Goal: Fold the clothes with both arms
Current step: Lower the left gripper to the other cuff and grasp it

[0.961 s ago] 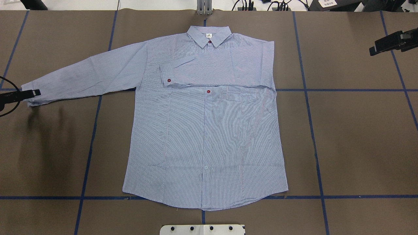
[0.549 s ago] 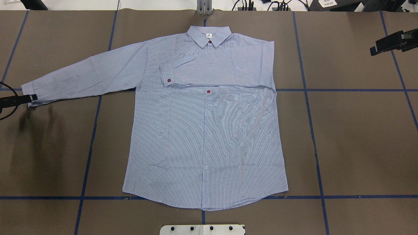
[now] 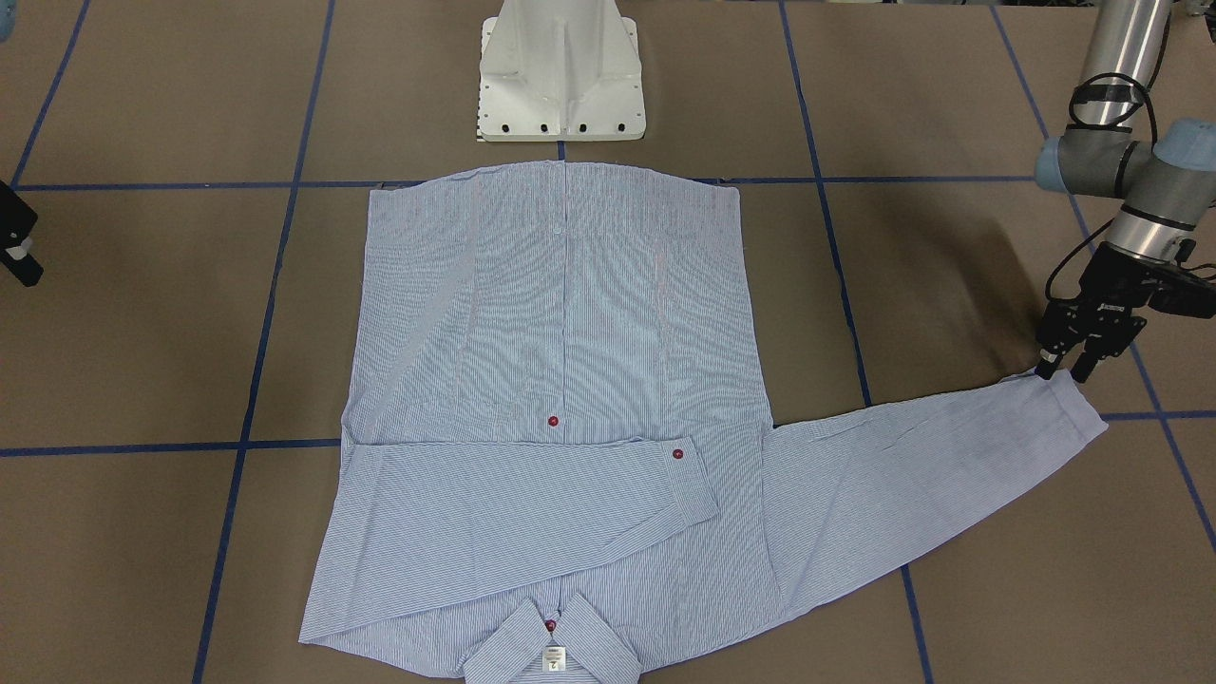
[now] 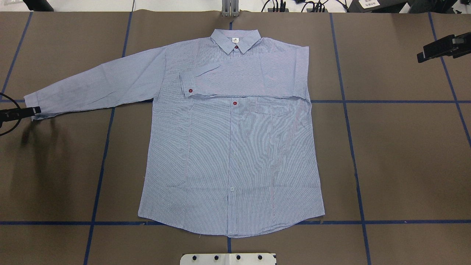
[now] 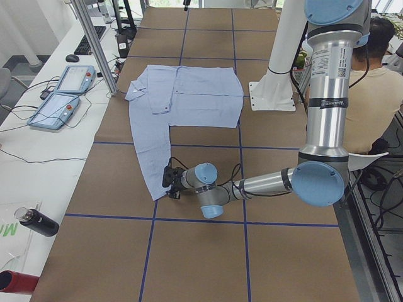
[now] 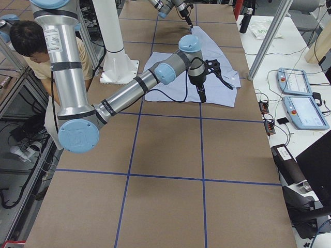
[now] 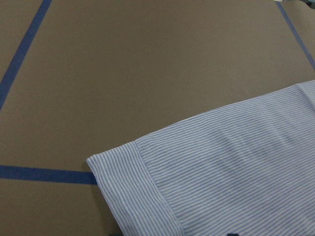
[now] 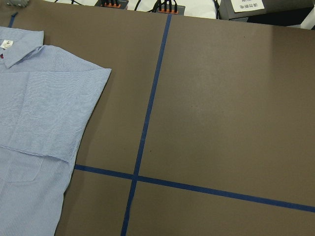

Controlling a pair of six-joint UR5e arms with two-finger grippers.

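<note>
Light blue-and-white striped button-up shirt (image 4: 232, 154) lay flat mid-frame, one sleeve already folded across the chest. At the left edge, the black left gripper (image 4: 36, 109) sat fingers apart at the outstretched cuff. Guessing next: pinch it, fold it across. Black right gripper (image 4: 436, 49), upper right: open and empty.

Blue-and-white striped shirt (image 4: 232, 154), dark red buttons (image 4: 234, 103); brown table (image 4: 404, 154), blue lines (image 4: 404, 101).

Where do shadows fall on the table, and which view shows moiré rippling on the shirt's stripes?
Overhead exterior: a soft shadow darkens the table beside the sleeve cuff, and moiré ripples cross the shirt front. Exterior front-facing: the shadow lies beside the left gripper.
</note>
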